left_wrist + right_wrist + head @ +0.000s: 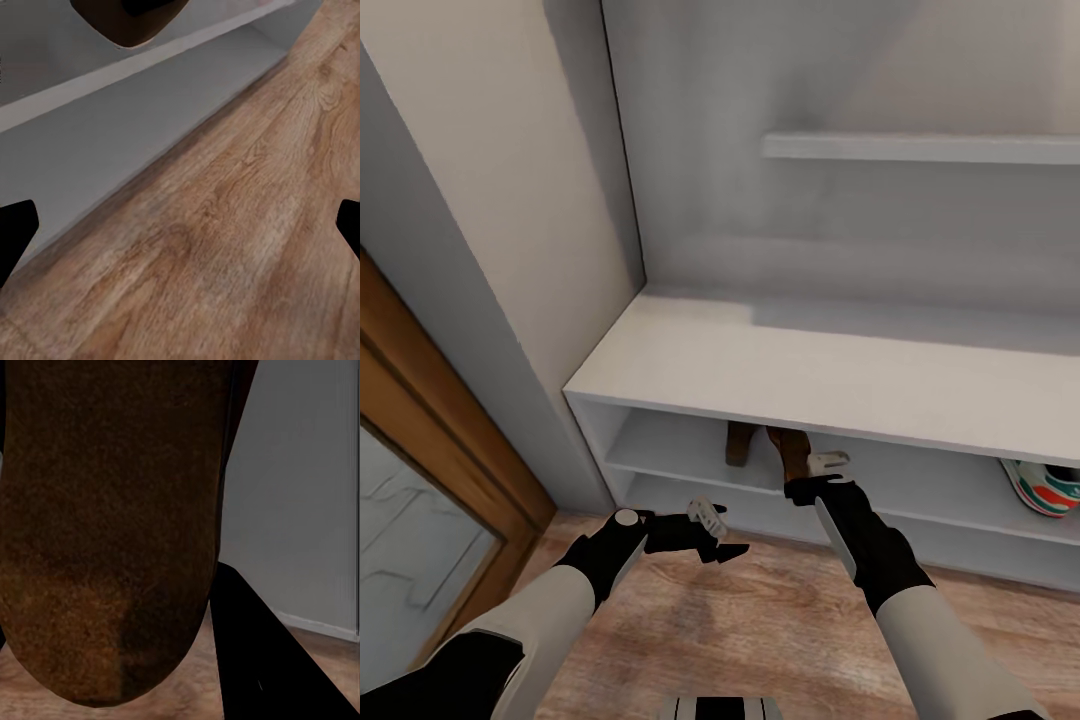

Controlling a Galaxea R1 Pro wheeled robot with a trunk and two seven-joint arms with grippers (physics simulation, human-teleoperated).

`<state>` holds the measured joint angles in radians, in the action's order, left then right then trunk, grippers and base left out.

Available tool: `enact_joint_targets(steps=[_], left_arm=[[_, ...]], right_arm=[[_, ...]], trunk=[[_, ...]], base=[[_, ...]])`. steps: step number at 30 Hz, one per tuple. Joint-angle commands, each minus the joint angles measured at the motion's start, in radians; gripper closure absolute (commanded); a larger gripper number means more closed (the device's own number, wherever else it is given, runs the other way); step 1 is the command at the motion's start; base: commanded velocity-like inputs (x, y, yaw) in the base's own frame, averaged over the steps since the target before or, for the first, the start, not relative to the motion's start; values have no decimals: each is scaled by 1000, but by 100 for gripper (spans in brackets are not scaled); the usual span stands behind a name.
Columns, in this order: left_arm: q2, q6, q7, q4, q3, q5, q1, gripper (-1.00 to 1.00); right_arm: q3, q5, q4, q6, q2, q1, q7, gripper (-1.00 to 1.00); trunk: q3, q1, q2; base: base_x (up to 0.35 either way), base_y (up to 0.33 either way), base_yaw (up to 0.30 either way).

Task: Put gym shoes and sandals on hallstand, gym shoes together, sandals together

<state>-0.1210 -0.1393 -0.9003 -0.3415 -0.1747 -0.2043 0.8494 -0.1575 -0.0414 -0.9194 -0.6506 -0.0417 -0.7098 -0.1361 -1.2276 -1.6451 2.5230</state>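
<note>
Corridor floor [690,620], wood plank, fronting our hallstand [810,375]. Left gripper [712,533]: fingers apart, empty, above the planks. Ahead of it, one sandal [739,442] on the upper slot. Right gripper [822,472]: clamped on the second sandal [792,452], beside the first. Far right of it, a gym shoe [1045,487] shelved. We judge one shoe outstanding.

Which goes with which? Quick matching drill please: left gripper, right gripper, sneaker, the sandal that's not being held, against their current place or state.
1 left gripper
2 right gripper
3 sneaker
4 free sandal

a at the shelf slot's far right
b holding a sandal at the shelf edge
c open above the floor
d resting in the shelf slot, left of the held one

Pairs: 1-c, 2-b, 3-a, 4-d
</note>
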Motion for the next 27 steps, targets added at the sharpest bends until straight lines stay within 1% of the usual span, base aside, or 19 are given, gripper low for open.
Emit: enact_joint_targets(steps=[1, 4, 13, 21, 27], left_arm=[[0, -10, 0, -1, 2, -10, 0, -100], [0, -10, 0, -1, 2, -10, 0, -100], [0, -10, 0, -1, 2, -10, 1, -100], [0, -10, 0, -1, 2, -10, 0, -100], [0, -10, 0, -1, 2, -10, 0, -100]], right_arm=[[-2, -8, -1, -4, 0, 0, -8, 100], [-2, -8, -1, -4, 0, 0, -8, 100], [-2, -8, 0, -4, 0, 0, -8, 100], [-2, -8, 0, -5, 0, 0, -8, 100], [-2, -8, 1, -5, 0, 0, -8, 100]], trunk=[[-1, 0, 0], [-1, 0, 0], [-1, 0, 0], [-1, 0, 0], [-1, 0, 0]], base=[[122, -112, 0], [115, -105, 0], [20, -10, 0], [201, 0, 0], [38, 0, 0]])
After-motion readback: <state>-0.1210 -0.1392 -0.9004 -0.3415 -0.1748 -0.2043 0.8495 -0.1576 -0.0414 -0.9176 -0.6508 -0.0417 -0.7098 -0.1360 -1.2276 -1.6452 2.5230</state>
